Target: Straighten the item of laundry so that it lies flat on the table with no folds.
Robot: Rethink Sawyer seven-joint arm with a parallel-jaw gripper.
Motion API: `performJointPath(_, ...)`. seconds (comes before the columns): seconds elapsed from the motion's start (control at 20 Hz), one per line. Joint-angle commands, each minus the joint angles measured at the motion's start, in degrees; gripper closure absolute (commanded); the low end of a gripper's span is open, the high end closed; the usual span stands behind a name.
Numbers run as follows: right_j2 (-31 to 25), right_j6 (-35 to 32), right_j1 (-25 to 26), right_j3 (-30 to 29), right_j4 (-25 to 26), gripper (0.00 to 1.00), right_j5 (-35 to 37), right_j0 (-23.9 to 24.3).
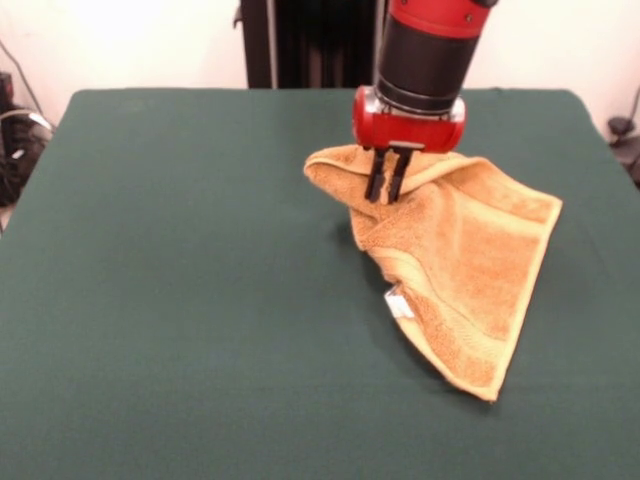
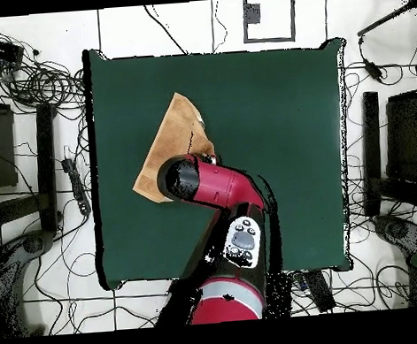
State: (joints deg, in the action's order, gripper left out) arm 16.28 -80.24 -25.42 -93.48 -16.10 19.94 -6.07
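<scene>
The item of laundry, an orange-yellow terry towel, lies right of centre on the green table. Its upper left part is folded over and bunched up, and a small white tag shows at its left edge. My gripper comes down from the red wrist onto that bunched part. Its two black fingers stand close together and pinch the cloth, which rises toward them. In the overhead view the towel pokes out from under the arm's wrist, which hides the gripper itself.
The arm reaches in across the table's near side in the overhead view. Cables and equipment lie on the floor around the table. A black column stands behind the table's far edge.
</scene>
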Motion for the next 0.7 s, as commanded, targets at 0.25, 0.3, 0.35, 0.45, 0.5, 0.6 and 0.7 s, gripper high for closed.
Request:
performJointPath(0.25, -4.5, -15.1, 0.5, -1.4, -2.8, 1.0, 5.1, -0.2)
performJointPath(0.3, -4.5, -15.0, 0.6, -1.3, -2.8, 1.0, 5.1, -0.2)
performJointPath(0.35, -4.5, -15.0, 0.6, -1.3, -2.8, 1.0, 5.1, -0.2)
performJointPath(0.45, -4.7, -14.8, 0.7, -1.1, -2.8, 1.0, 5.0, -0.1)
performJointPath(0.5, -4.9, -14.8, 1.0, -1.0, -2.8, 1.0, 4.7, 0.0)
performJointPath(0.6, -4.9, -14.8, 1.7, -0.5, -2.8, 1.0, 4.1, 0.0)
performJointPath(0.7, -4.7, -15.1, 1.5, -0.5, -2.9, 1.0, 4.3, -0.2)
